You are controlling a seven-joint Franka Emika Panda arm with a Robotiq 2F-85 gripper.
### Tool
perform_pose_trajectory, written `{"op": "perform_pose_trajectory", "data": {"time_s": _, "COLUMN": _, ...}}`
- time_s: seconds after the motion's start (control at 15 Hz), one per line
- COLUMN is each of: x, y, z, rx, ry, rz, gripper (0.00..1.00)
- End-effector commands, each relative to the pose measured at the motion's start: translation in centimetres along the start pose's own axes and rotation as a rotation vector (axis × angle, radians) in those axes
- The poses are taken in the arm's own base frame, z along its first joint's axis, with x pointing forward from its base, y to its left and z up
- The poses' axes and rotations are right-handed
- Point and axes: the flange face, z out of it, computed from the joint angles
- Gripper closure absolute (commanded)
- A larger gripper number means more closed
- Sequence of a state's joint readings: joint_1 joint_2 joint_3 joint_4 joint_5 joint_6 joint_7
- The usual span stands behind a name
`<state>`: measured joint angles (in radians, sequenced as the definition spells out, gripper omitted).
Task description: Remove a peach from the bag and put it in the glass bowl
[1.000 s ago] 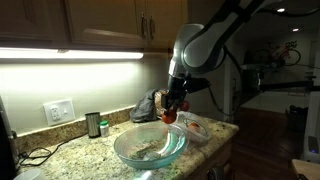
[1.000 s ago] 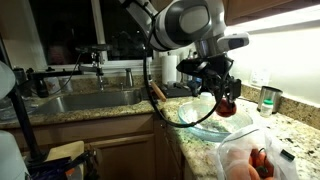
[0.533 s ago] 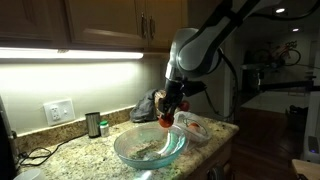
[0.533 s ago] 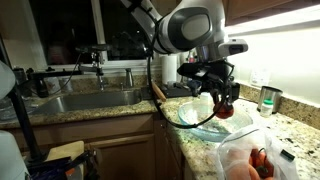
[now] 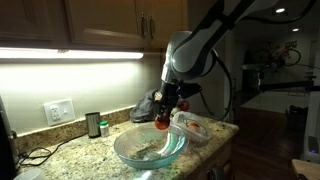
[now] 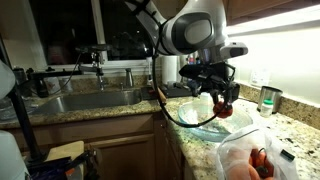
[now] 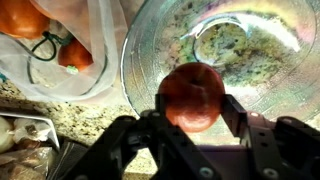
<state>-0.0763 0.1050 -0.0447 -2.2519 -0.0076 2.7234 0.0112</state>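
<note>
One peach (image 7: 192, 95) is clamped in the gripper (image 7: 196, 106), whose fingers press on both its sides. It hangs above the glass bowl (image 7: 262, 38), near the rim. The bag (image 7: 95, 78) lies beside the bowl on the tabletop (image 7: 55, 112).

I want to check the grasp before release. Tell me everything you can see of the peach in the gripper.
The peach is round and red-orange, with smooth, slightly glossy skin, and looks whole. The gripper clamps it between two dark fingers, one on each side. In the wrist view it hangs over the glass bowl, inside the near rim, and seems clear of the glass. The bag lies apart from it, beside the bowl.
</note>
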Motion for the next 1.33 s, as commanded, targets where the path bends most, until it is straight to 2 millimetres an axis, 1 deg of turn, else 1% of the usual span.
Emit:
{"op": "perform_pose_trajectory", "data": {"time_s": 0.0, "x": 0.8, "y": -0.4, "z": 0.3, "rx": 0.018, "ry": -0.006, "rz": -0.02, "gripper": 0.67}}
{"op": "perform_pose_trajectory", "data": {"time_s": 0.47, "x": 1.7, "y": -1.2, "z": 1.7, "rx": 0.025, "ry": -0.031, "rz": -0.033, "gripper": 0.67}}
{"op": "perform_pose_trajectory", "data": {"time_s": 1.27, "x": 3.7, "y": -2.0, "z": 3.1, "rx": 0.026, "ry": -0.103, "rz": -0.045, "gripper": 0.67}}
